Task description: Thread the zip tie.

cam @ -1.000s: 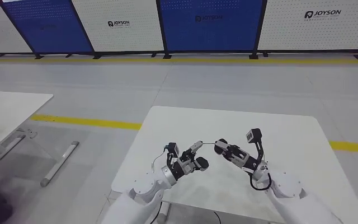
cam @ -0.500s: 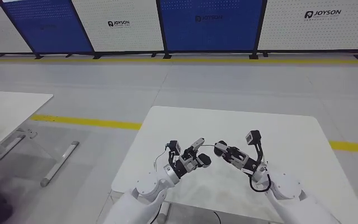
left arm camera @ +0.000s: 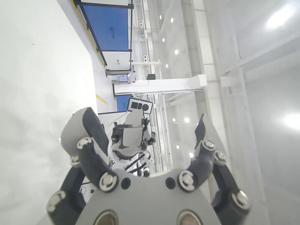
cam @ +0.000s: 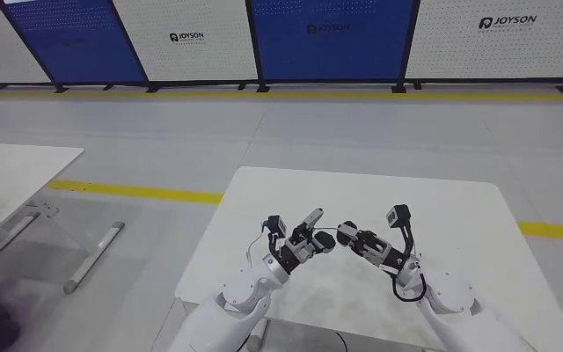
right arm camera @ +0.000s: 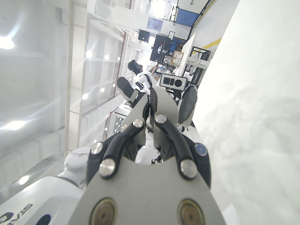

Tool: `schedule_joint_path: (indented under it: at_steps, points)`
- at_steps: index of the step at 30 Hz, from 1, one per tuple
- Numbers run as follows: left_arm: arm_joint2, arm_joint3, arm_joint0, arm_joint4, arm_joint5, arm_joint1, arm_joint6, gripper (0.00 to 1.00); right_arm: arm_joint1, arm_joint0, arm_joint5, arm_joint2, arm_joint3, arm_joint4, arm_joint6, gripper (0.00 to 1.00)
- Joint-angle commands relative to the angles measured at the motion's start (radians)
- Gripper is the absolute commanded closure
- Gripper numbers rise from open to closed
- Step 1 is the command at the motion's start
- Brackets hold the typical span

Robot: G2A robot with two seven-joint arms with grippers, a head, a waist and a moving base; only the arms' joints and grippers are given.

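Top view: left gripper [cam: 318,231] and right gripper [cam: 346,232] face each other above the white table [cam: 440,202]. The thin zip tie [cam: 329,228] runs from the right gripper's tips toward the left gripper.

Left wrist view: the left jaws stand wide apart (the right gripper is farther off between them).

Right wrist view: the right jaws are pressed together, clamped on the zip tie.

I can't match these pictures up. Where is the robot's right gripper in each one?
Top view: right gripper over the table's near half, holding the zip tie.
Left wrist view: right gripper farther off, between the left gripper's open jaws.
Right wrist view: right gripper up close, jaws shut.
Shared landmark: the white table.
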Motion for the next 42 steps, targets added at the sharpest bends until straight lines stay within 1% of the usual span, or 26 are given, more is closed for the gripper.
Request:
schedule_joint_path:
  at_steps: [1,2,4,5,6,7,9,12,17,25,26,27,28,31,33,35,36,37,38,40,41,42]
  points:
    - [-0.004,0.006,0.001,0.002,-0.005,0.0,-0.001,0.52,0.0,0.0,0.0,0.0,0.0,0.0,0.0,1.0]
    - [-0.005,0.008,0.001,0.004,-0.009,0.0,-0.001,0.58,0.0,0.0,0.0,0.0,0.0,0.0,0.0,1.0]
    - [-0.009,0.011,0.003,0.004,-0.014,0.001,-0.002,0.65,0.0,0.0,0.0,0.0,0.0,0.0,0.0,1.0]
    - [-0.01,0.012,0.003,0.003,-0.015,0.001,-0.003,0.72,0.0,0.0,0.0,0.0,0.0,0.0,0.0,1.0]
    - [-0.011,0.012,0.003,0.003,-0.016,0.001,-0.005,0.82,0.0,0.0,0.0,0.0,0.0,0.0,0.0,1.0]
    - [-0.013,0.013,0.003,0.003,-0.018,0.001,-0.005,0.85,0.0,0.0,0.0,0.0,0.0,0.0,0.0,1.0]
    - [-0.015,0.016,0.003,0.006,-0.02,0.001,-0.005,0.99,0.0,0.0,0.0,0.0,0.0,0.0,0.0,1.0]
    - [-0.016,0.022,0.003,0.015,-0.022,0.001,-0.005,1.0,0.0,0.0,0.0,0.0,0.0,0.0,0.0,1.0]
    - [-0.013,0.034,0.0,0.055,-0.039,0.0,0.011,1.0,0.0,0.0,0.0,0.0,0.0,0.0,0.0,1.0]
    - [-0.007,0.035,0.001,0.078,-0.061,-0.003,0.027,1.0,0.0,0.0,0.0,0.0,0.0,0.0,0.0,1.0]
    - [-0.008,0.035,0.001,0.088,-0.062,-0.002,0.03,0.32,0.0,0.0,0.0,0.0,0.0,0.0,0.0,1.0]
    - [-0.009,0.034,0.002,0.106,-0.067,-0.002,0.034,0.0,0.0,0.0,0.0,0.0,0.0,0.0,0.0,1.0]
    - [-0.008,0.032,0.006,0.122,-0.077,-0.002,0.041,0.0,0.0,0.0,0.0,0.0,0.0,0.0,0.0,1.0]
    - [-0.011,0.026,0.017,0.123,-0.09,-0.001,0.037,0.0,0.0,0.0,0.0,0.0,0.0,0.0,0.0,1.0]
    - [-0.014,0.025,0.02,0.13,-0.094,0.0,0.036,0.0,0.0,0.0,0.0,0.0,0.0,0.0,0.0,1.0]
    - [-0.019,0.027,0.02,0.159,-0.1,0.001,0.05,0.0,0.0,0.0,0.0,0.0,0.0,0.0,0.0,1.0]
    - [-0.019,0.03,0.021,0.176,-0.105,0.001,0.056,0.05,0.0,0.0,0.0,0.0,0.0,0.0,0.0,1.0]
    - [-0.017,0.031,0.022,0.187,-0.109,0.0,0.063,0.18,0.0,0.0,0.0,0.0,0.0,0.0,0.0,1.0]
    - [-0.014,0.031,0.023,0.191,-0.112,0.0,0.064,0.26,0.0,0.0,0.0,0.0,0.0,0.0,0.0,1.0]
    - [-0.014,0.031,0.025,0.199,-0.117,0.0,0.06,0.52,0.0,0.0,0.0,0.0,0.0,0.0,0.0,1.0]
    - [-0.013,0.029,0.026,0.206,-0.117,0.0,0.058,0.55,0.0,0.0,0.0,0.0,0.0,0.0,0.0,1.0]
    - [-0.012,0.028,0.028,0.209,-0.117,0.0,0.056,0.61,0.0,0.0,0.0,0.0,0.0,0.0,0.0,1.0]
